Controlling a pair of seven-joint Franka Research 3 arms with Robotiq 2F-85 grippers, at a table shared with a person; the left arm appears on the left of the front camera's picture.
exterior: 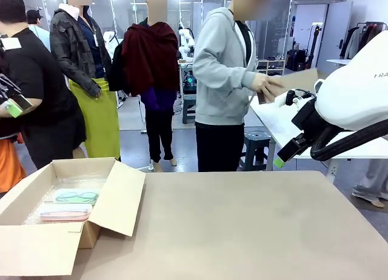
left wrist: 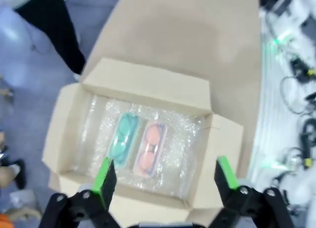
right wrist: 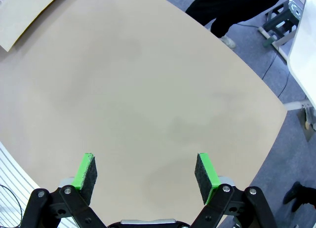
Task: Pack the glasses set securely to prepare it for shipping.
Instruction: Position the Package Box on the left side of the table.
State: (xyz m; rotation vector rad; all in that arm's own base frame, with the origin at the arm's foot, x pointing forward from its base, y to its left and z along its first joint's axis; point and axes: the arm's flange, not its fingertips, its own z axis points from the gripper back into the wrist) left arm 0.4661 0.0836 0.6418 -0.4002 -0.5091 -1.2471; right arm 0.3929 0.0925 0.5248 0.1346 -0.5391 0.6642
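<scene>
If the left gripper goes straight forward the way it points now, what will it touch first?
Probably the bubble wrap lining the open cardboard box, close beside the pale pink case. The left gripper is open and looks down into the box; depth is unclear.

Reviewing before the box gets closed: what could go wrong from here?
1. The mint-green case and pink case lie on the bubble wrap with nothing over them, so they could shift or rattle if the cardboard box is shut now.
2. The box flaps stand open; the open left gripper above could catch one when descending.
3. The right gripper, open, hangs over bare table, far from the box.
</scene>
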